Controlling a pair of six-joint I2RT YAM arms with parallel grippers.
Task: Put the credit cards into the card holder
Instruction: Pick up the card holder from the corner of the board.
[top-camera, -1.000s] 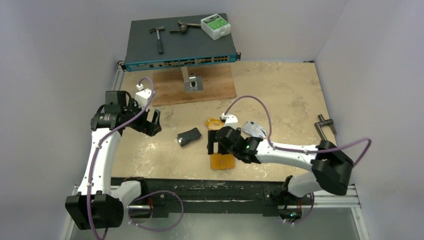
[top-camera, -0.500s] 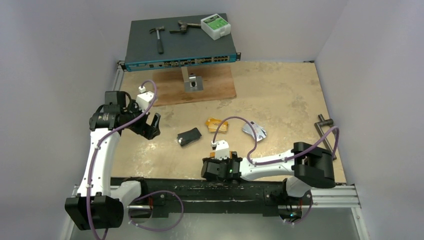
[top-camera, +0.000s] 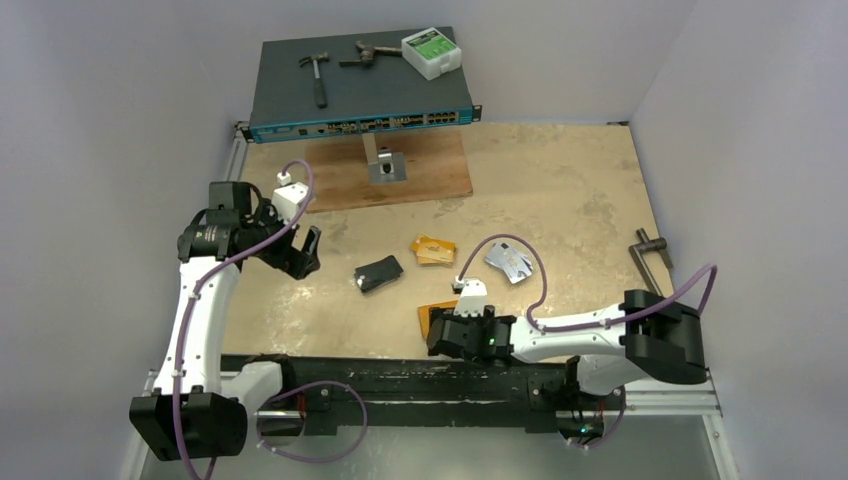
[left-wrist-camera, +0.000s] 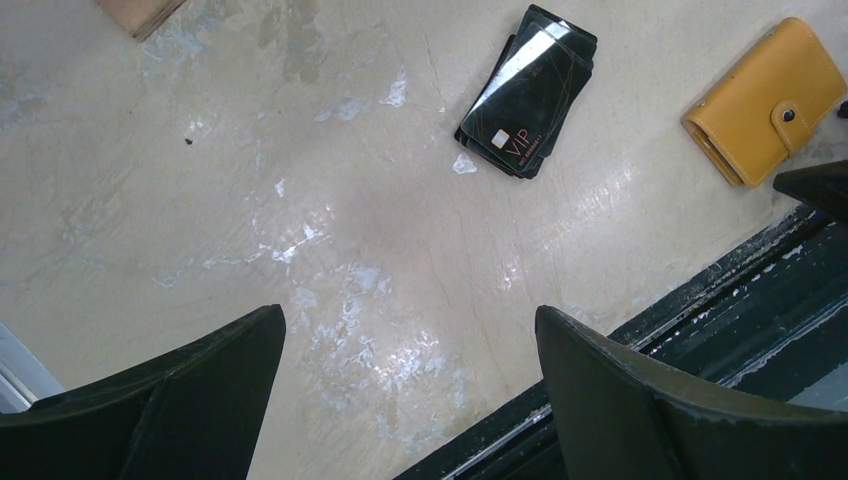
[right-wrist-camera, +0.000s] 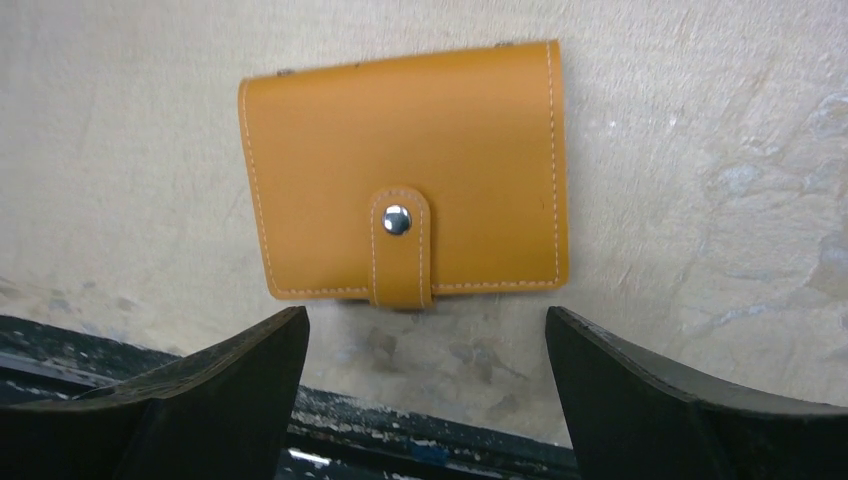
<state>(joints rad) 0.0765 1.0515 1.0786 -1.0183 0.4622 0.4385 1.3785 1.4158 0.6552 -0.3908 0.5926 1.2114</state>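
Nothing loaded yet, I judge — holder (right-wrist-camera: 405, 175) lies snapped shut on the worktop (top-camera: 560, 190). Right fingers (right-wrist-camera: 640, 400) spread, empty, just beside it; left fingers (left-wrist-camera: 650, 400) spread, empty, well left. Black cards (left-wrist-camera: 527, 90), gold cards (top-camera: 432, 250), silver cards (top-camera: 509, 262) lie beyond it — all pending.

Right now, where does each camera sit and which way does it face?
Top external: above and behind the bases, looking down on the table; both arms show.
Left wrist: on the left arm, looking down at the black cards; the open left claw frames the view.
Right wrist: low over the card holder, seen through the open right claw.
Shared: both wrist views show the card holder.
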